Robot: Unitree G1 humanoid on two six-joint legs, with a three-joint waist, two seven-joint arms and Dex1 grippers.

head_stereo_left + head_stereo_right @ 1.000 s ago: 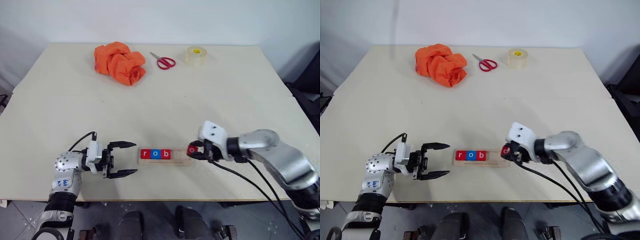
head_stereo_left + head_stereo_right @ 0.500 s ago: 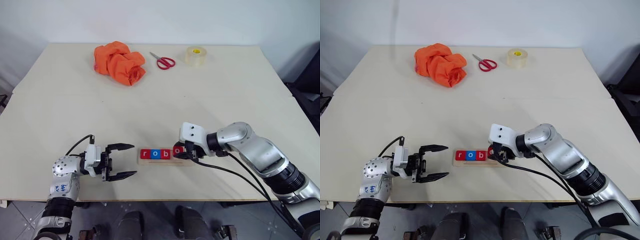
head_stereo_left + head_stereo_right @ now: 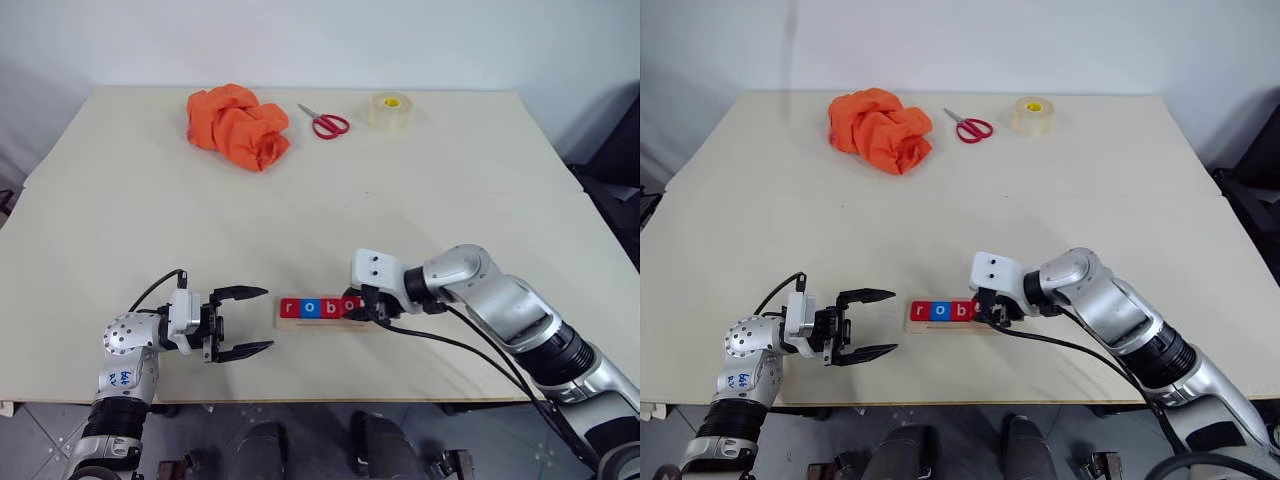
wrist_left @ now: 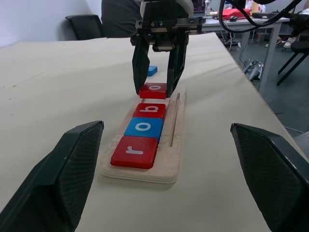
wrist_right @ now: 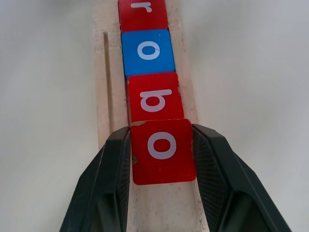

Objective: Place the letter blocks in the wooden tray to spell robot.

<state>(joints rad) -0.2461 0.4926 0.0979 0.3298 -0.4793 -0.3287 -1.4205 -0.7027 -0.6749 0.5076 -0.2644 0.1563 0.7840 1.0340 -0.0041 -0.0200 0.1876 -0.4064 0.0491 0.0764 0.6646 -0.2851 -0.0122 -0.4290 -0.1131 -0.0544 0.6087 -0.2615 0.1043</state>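
The left gripper hovers with its black fingers spread wide, just left of the long pale wooden tray. On the tray sit the red r tile, blue o tile and red b tile. The right gripper pinches a second red o tile beside the b.

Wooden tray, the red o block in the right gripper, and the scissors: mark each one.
wooden tray (image 4: 175, 129): left wrist view, bare strip beside the groove.
red o block (image 5: 162, 150): right wrist view, face centre.
right gripper (image 5: 161, 159): right wrist view, between fingers.
scissors (image 3: 332, 125): left eye view, red handles.
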